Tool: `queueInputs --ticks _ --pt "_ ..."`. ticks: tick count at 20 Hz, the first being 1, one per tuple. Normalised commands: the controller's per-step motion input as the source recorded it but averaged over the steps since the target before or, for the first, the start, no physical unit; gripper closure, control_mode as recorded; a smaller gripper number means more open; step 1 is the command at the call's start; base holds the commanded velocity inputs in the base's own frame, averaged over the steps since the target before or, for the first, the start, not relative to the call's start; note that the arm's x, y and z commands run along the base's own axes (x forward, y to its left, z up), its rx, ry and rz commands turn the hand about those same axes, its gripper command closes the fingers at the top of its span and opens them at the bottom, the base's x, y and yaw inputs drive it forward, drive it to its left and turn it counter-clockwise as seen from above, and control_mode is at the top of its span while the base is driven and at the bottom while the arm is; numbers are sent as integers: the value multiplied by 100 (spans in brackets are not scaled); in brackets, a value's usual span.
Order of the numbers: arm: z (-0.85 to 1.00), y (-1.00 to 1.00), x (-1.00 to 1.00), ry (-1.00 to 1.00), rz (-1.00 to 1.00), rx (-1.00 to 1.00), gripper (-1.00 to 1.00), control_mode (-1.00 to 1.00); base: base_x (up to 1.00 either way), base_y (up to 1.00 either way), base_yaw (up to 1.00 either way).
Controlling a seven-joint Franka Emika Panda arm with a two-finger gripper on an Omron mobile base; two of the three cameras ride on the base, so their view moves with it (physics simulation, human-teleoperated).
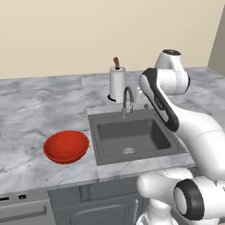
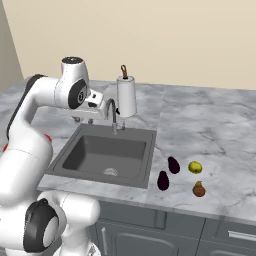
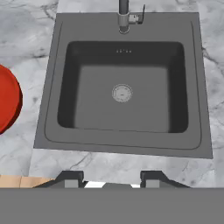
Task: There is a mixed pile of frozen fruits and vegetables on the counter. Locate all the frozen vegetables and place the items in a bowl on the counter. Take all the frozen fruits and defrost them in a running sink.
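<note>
Two dark purple vegetables (image 2: 173, 165) (image 2: 163, 180) lie on the counter (image 2: 210, 130) right of the sink (image 2: 100, 150). Close by are the fruits, a yellow-green one (image 2: 195, 167) and a brown pear-shaped one (image 2: 199, 189). The red bowl (image 1: 66, 154) stands empty on the counter left of the sink (image 1: 145, 134). My gripper (image 2: 85, 119) hangs high over the middle of the sink. In the hand view its fingertips (image 3: 72, 177) stand apart at the bottom with nothing between them, and the bowl's edge (image 3: 8, 103) shows at the left. No water shows in the basin.
A paper towel roll (image 2: 126, 96) on a holder stands behind the faucet (image 1: 127, 101). The wall runs along the back of the counter. Grey cabinet fronts (image 2: 150, 230) lie below the front edge.
</note>
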Motion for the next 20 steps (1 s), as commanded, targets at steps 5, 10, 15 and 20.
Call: queueInputs --ticks 5,10,15,20 --pt "-6 -16 -47 0 0 1 -100 -100 0 0 0" --pt "-33 -67 -71 1 -4 1 -100 -100 0 0 0" --pt "-34 -97 21 4 -1 0 -100 -100 0 0 0" --pt "-47 -92 57 12 -1 0 -100 -100 0 0 0"
